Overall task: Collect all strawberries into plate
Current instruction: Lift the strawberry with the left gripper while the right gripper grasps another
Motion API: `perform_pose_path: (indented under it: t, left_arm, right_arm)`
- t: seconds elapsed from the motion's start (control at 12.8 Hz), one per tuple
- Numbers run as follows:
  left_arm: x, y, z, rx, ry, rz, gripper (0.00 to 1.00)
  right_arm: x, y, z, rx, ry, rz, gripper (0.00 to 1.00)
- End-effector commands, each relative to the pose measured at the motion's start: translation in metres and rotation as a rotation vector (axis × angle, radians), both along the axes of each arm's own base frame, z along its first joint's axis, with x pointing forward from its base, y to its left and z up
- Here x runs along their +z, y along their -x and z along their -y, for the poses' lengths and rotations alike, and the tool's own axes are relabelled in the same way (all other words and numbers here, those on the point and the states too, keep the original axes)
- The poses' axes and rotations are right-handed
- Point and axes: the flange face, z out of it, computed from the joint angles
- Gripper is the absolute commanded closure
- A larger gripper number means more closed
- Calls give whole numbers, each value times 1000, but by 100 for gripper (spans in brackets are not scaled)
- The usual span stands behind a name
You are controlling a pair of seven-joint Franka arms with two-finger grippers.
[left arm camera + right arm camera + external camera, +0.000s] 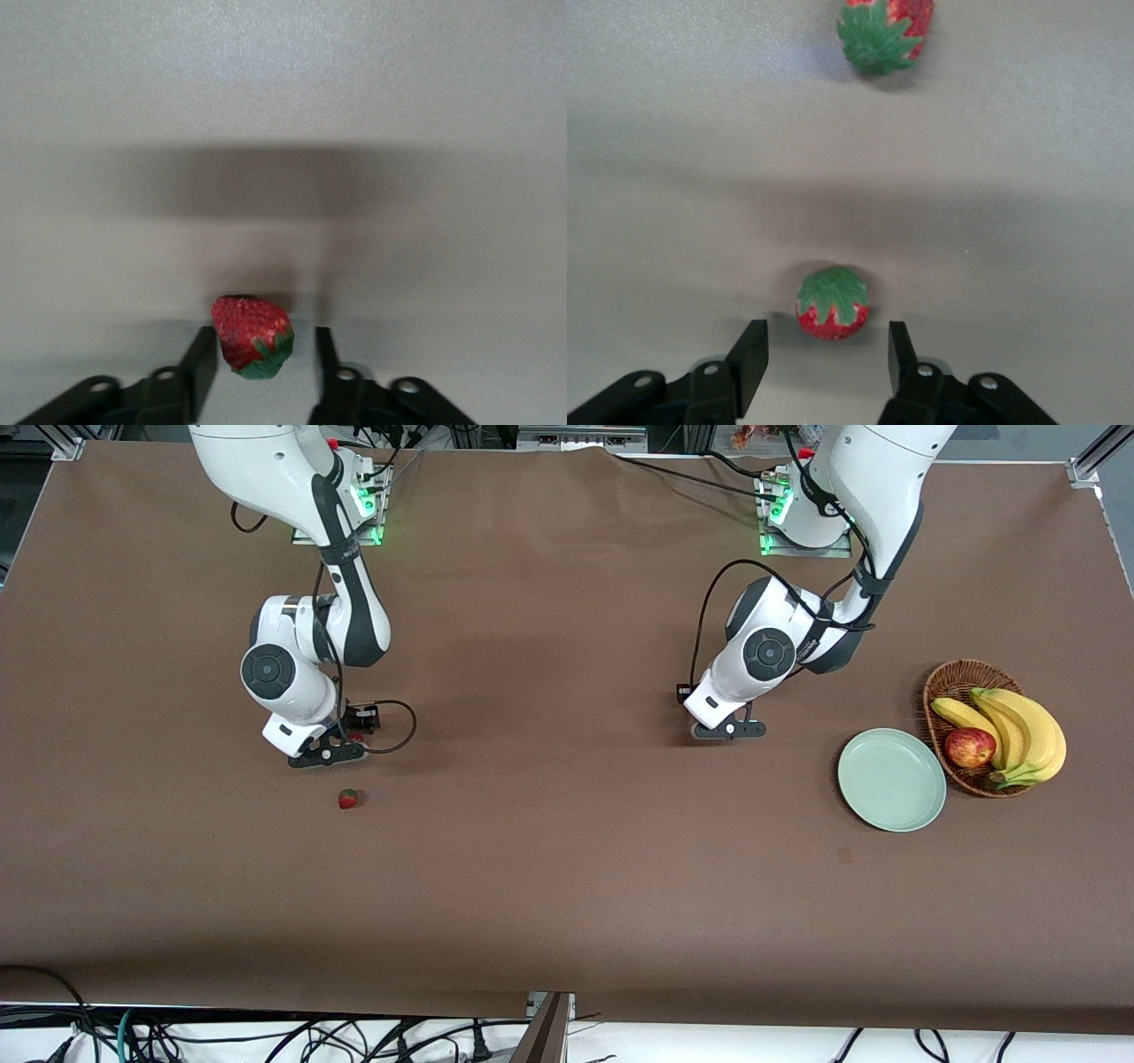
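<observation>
Low on the brown bench (549,886), the left gripper (728,731) stands released around a first strawberry (251,335), seeded red with a green cap; one finger (202,359) touches it. The right gripper (328,753) is likewise unclenched around a second strawberry (832,303), cap upward. A third strawberry (349,799) lies at five o'clock from it in the front view. The mint plate (891,779) sits bare at the left gripper's four o'clock.

Even overhead light, soft shadows, sharp focus
</observation>
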Motion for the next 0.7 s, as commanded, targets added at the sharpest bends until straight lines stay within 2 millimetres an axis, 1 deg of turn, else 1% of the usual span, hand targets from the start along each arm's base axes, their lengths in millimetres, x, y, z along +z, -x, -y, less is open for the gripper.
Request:
perform_pose_path:
  t: [0.0, 0.08, 0.16, 0.23, 0.31, 0.39, 0.47, 0.63]
  left_arm:
    - [7, 2, -2, -4, -8, 23, 77]
    - [7, 1, -2, -3, -7, 24, 87]
    - [8, 0, -3, -2, -6, 25, 92]
    - [11, -8, -15, 11, -3, 29, 94]
    - [19, -21, -33, 16, 6, 41, 96]
    - [29, -31, -52, -32, 21, 55, 96]
    - [43, -46, -83, -91, 38, 69, 96]
    - [67, -67, -152, -201, 65, 90, 96]
  right_arm:
    - [2, -4, -1, 8, -24, 13, 48]
    - [2, -6, -2, 10, -23, 16, 52]
    - [1, -7, -3, 11, -20, 16, 55]
    - [2, -8, -4, 15, -20, 19, 59]
    - [2, -11, -4, 17, -19, 22, 65]
    - [3, -13, -5, 18, -19, 24, 71]
    - [2, -13, -5, 18, -18, 21, 78]
    - [10, -19, -12, 26, -27, 31, 85]
